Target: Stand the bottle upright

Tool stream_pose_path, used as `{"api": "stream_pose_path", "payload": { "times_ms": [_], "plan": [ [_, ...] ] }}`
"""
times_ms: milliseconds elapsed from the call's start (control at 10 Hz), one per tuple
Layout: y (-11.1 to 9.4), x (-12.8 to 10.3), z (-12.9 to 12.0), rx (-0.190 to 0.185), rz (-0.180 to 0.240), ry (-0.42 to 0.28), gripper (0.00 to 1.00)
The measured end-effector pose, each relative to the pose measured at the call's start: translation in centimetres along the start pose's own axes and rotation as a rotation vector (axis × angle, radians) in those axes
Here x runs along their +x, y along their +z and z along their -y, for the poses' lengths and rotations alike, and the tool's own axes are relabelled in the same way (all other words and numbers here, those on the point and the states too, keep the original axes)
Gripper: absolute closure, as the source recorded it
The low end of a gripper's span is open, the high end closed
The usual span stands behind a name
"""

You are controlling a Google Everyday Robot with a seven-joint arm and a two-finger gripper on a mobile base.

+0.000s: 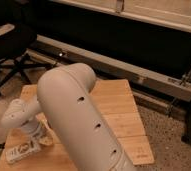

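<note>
The bottle (22,149) lies on its side near the front left corner of the wooden table (120,111), a small whitish body with a pale printed label. My gripper (39,136) is low over the table just right of the bottle, at its right end; whether it touches the bottle is hidden. The pale wrist (18,115) sits above and behind the bottle. My big cream arm (76,120) crosses the middle of the view and hides much of the table's front.
A black office chair (11,47) stands on the floor beyond the table's left side. A long metal rail (139,75) and a dark wall run along the back. Speckled floor (174,145) lies to the right of the table.
</note>
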Motion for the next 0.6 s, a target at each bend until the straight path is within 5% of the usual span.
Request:
{"api": "stream_pose_path", "payload": {
  "times_ms": [200, 600],
  "plan": [
    [-0.7, 0.4, 0.3, 0.012, -0.012, -0.004, 0.68],
    [-4.1, 3.4, 1.2, 0.073, -0.112, 0.0, 0.68]
  ]
}}
